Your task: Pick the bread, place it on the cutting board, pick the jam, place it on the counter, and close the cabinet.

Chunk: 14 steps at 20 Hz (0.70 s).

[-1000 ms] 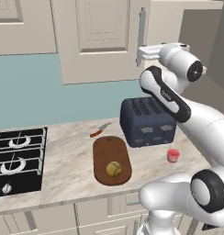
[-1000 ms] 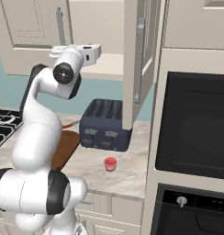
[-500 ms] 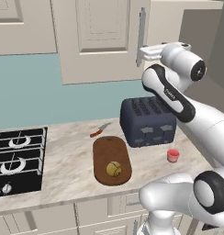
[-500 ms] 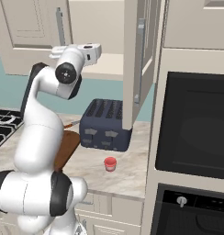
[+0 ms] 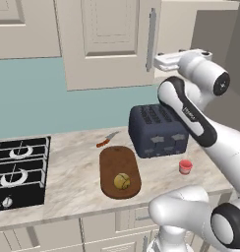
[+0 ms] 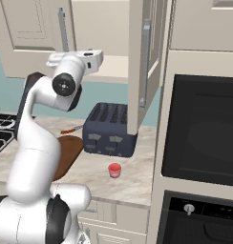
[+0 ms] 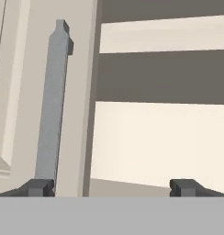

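The bread [image 5: 122,181] lies on the dark cutting board [image 5: 117,160], whose end also shows behind the arm [image 6: 66,152]. On the counter [image 5: 73,172], in front of the toaster, stands the red jam [image 5: 185,167] [image 6: 114,170]. The cabinet [image 6: 116,28] is open: its right door [image 6: 140,66] swings out toward me. My gripper [image 5: 159,63] [image 6: 97,57] is up at the opening, beside the closed left door's bar handle [image 5: 151,39] [image 7: 52,101]. It is open [image 7: 111,187] with nothing between its fingertips [image 7: 38,186], facing the pale shelf [image 7: 164,34].
A dark blue toaster [image 5: 158,130] [image 6: 110,129] stands behind the jam. A red-handled knife [image 5: 107,140] lies behind the board. The black gas stove [image 5: 18,170] is at the left. A built-in oven column [image 6: 204,138] closes off the right side.
The hand has edged slightly lower in front of the cabinet opening. The jaws stay open, and the bread, jam and door have not moved.
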### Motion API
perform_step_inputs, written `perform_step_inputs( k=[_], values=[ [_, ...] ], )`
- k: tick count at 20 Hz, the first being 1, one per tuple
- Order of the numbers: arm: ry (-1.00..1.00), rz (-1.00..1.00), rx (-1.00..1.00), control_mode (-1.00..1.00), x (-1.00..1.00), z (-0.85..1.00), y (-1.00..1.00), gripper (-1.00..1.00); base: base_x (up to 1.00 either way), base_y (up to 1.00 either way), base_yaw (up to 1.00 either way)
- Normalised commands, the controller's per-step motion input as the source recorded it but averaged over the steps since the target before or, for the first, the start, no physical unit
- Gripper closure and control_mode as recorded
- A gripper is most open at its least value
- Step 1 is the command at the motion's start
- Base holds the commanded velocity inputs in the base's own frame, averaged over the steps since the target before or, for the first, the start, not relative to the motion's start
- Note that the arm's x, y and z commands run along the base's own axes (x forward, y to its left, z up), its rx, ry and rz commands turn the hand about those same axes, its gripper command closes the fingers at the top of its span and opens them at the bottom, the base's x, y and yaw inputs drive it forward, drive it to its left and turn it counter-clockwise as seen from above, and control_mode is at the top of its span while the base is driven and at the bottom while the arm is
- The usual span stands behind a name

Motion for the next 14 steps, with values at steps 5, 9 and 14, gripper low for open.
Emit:
perform_step_inputs(
  k=[5,9,14],
  values=[
    [0.0,0.01,0.0,-1.0,-0.49,0.03,-0.06,-1.0,0.0,0.0,0.0],
    [0.0,0.0,0.0,-1.0,-0.52,0.03,-0.06,-1.0,0.0,0.0,0.0],
    [0.0,0.0,0.0,-1.0,-0.58,0.07,-0.13,-1.0,0.0,0.0,0.0]
  ],
)
